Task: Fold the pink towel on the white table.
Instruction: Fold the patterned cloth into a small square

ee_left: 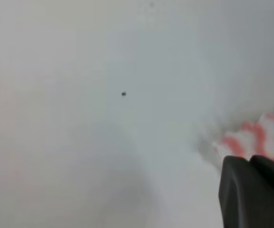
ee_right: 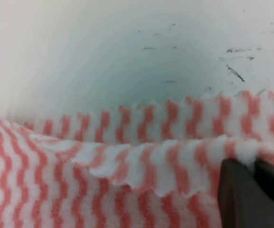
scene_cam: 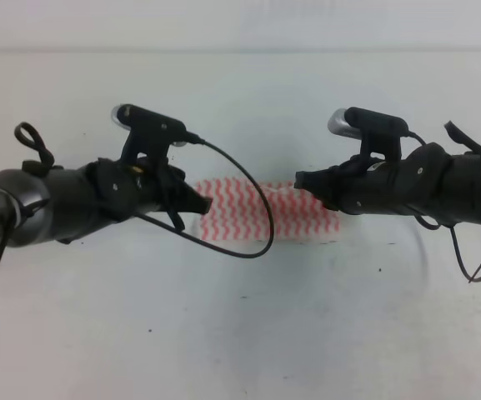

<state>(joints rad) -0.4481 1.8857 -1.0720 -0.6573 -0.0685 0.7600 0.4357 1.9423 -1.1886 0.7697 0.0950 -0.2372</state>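
Two black arms with matte, rounded housings. The left arm (scene_cam: 73, 196) ends in a grey cylindrical link at the frame edge; a thin black cable (scene_cam: 248, 208) loops from its wrist, and another hangs down at far left. Each wrist carries a black bracket topped by a silver-capped camera (scene_cam: 125, 113). The right arm (scene_cam: 423, 179) shows small pale screws and loose black wires. Dark, blunt fingers (ee_right: 250, 194) have squared edges.

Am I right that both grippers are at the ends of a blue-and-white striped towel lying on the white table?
Not quite: the pink towel has pink-and-white wavy stripes, not blue, as the right wrist view shows clearly. The rest stands: the left gripper and right gripper are at its ends, and it lies on the white table.
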